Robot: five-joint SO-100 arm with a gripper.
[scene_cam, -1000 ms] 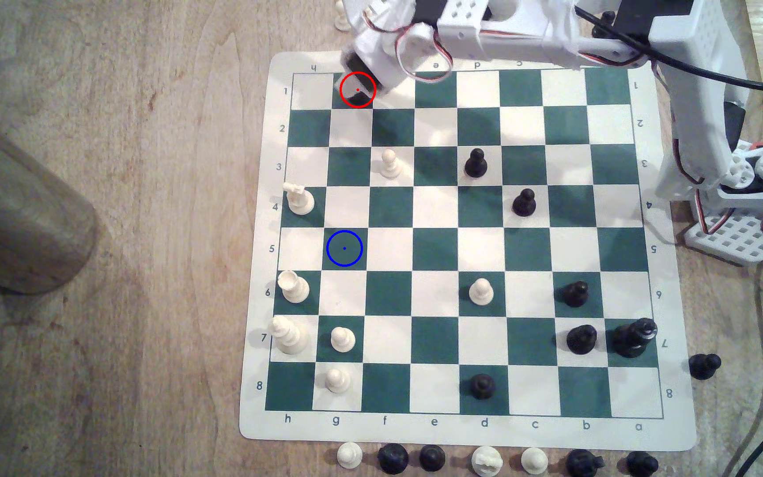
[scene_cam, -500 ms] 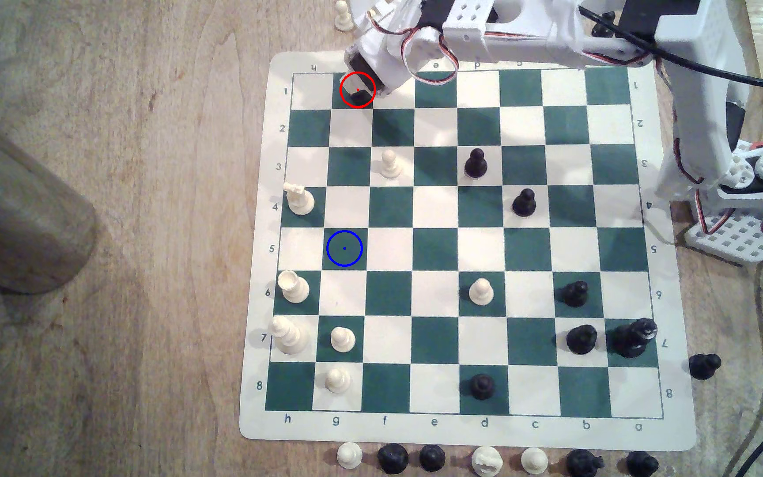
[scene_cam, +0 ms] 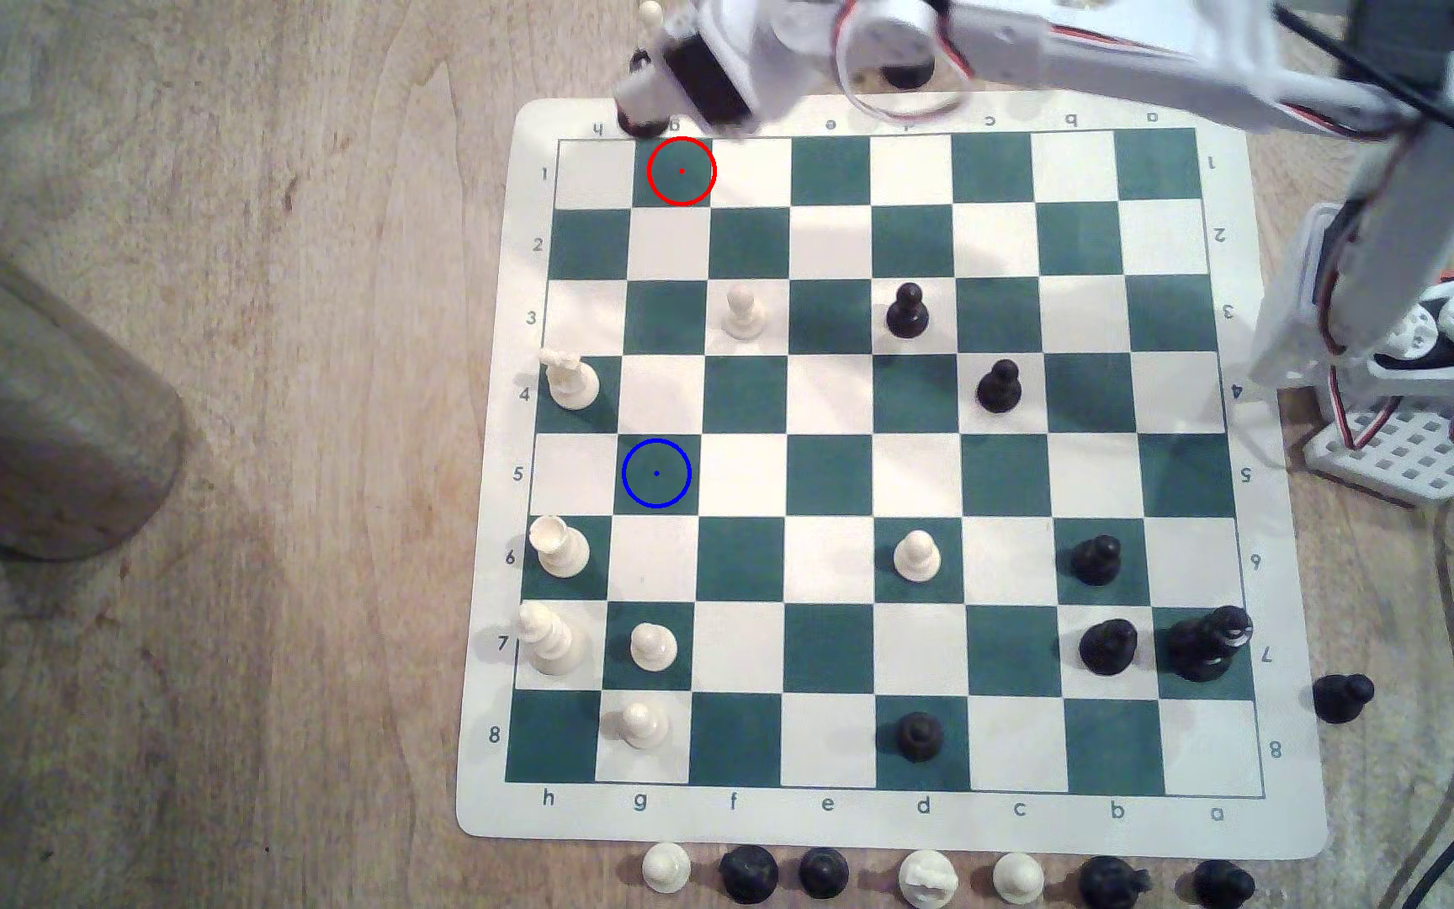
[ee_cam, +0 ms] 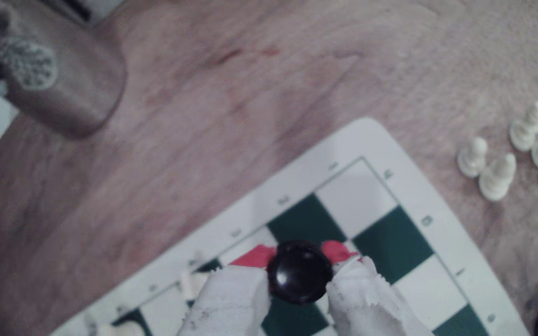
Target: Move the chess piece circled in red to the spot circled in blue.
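The chess piece (ee_cam: 299, 273), seen top-on in the wrist view, is clamped between the padded fingers (ee_cam: 229, 300) of the claw (scene_cam: 645, 109) at the exterior view's upper centre. The red-ringed square (scene_cam: 681, 171), occupied half a second ago, is now bare: pickup done. The spot (scene_cam: 656, 473), lower down the board (scene_cam: 1283, 839), awaits.

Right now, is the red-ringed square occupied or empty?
Empty: the red-ringed square shows bare green, and the gripper is shut on the chess piece.
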